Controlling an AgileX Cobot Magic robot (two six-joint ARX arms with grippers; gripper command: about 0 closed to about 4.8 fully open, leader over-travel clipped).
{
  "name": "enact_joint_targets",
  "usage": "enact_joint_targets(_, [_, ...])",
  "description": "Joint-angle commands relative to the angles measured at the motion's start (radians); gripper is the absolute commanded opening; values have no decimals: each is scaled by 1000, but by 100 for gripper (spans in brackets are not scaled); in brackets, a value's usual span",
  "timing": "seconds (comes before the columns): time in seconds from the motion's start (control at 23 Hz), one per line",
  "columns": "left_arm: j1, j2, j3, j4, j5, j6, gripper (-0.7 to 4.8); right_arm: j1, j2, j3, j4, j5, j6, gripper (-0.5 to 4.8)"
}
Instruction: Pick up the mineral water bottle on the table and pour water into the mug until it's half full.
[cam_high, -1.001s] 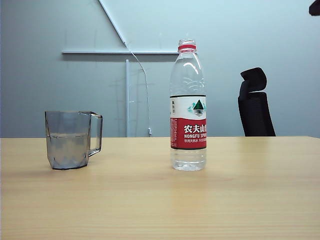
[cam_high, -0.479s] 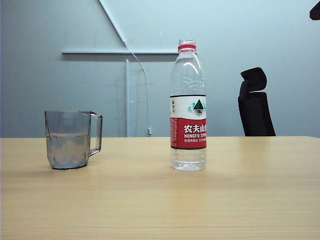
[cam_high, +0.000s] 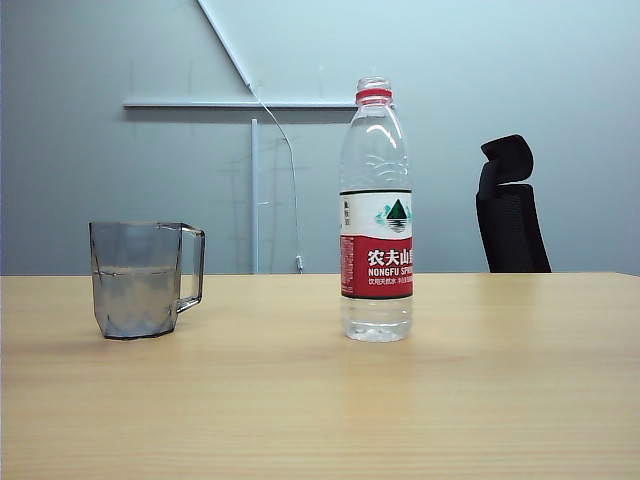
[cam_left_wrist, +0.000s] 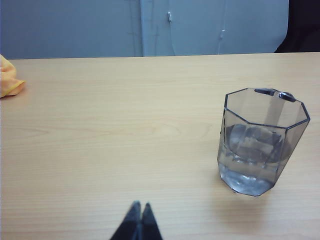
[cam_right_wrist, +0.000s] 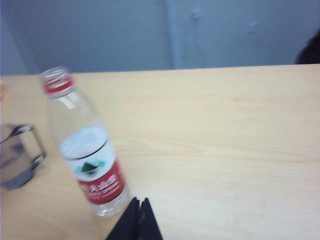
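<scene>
black chair (cam_high: 511, 208): behind table, right | orange cloth (cam_left_wrist: 9, 77): on tabletop edge

the pale wood-grain worktop (cam_high: 300, 400) carries the smoky grey faceted mug (cam_high: 140, 280), holding some clear water (cam_left_wrist: 252, 160), on its left, the uncapped mineral water bottle (cam_high: 376, 210) upright well apart near the middle, and an orange cloth (cam_left_wrist: 9, 77) at one edge.

The dark shape that showed at the top right corner of the exterior view is gone from that view now. Nothing on the table (cam_high: 320, 400) has moved.
</scene>
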Motion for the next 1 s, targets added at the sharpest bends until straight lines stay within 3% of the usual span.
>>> enact_joint_targets(0.04, [1,2,2,12,0,-3,-2,-162,-118,-39,16,-149,-4,-2])
enact_joint_targets(0.22, [2,2,2,9,1,-3,-2,-494,-202,-171,142,-513,2,-2])
enact_joint_targets(0.35, [1,2,2,9,5,-3,-2,-645,-206,-262,241,-575,9,-2])
enact_joint_targets(0.44, [1,2,2,9,5,-3,-2,-662,-238,-313,276,-541,-2,-2])
enact_joint_targets(0.65, [0,2,2,8,8,-3,-2,-603,-237,-375,301,-330,-34,-2])
enact_joint_targets(1.0, [1,2,2,9,8,-3,-2,-567,-237,-375,344,-307,-171,-2])
